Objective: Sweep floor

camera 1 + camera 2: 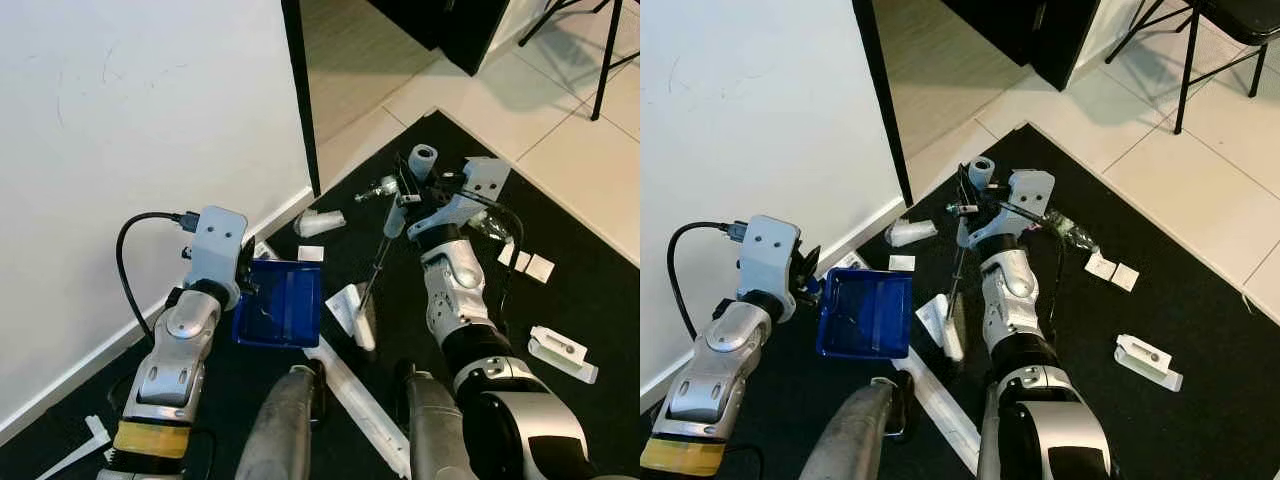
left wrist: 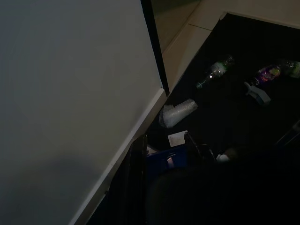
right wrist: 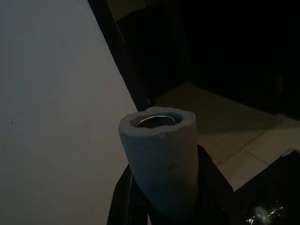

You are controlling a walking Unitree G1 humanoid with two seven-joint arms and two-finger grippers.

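My left gripper (image 1: 246, 276) is shut on the rim of a blue dustpan (image 1: 281, 305), held just above the black mat close to the white wall. In the left wrist view the pan's blue edge (image 2: 165, 157) sits between the black fingers (image 2: 192, 146). My right gripper (image 1: 410, 192) is shut on the broom handle (image 1: 423, 158), whose top is wrapped in grey foam (image 3: 161, 159). The thin rod slants down to a white brush head (image 1: 364, 326) resting on the mat right of the dustpan.
Litter lies on the black mat (image 1: 590, 290): a roll of clear bubble wrap, a paper scrap (image 1: 311, 254), a plastic bottle (image 2: 213, 71), white cards (image 1: 530, 263), a white flat piece (image 1: 562, 352) and a long white strip (image 1: 360, 400). A dark door frame (image 1: 300, 90) stands beside the wall.
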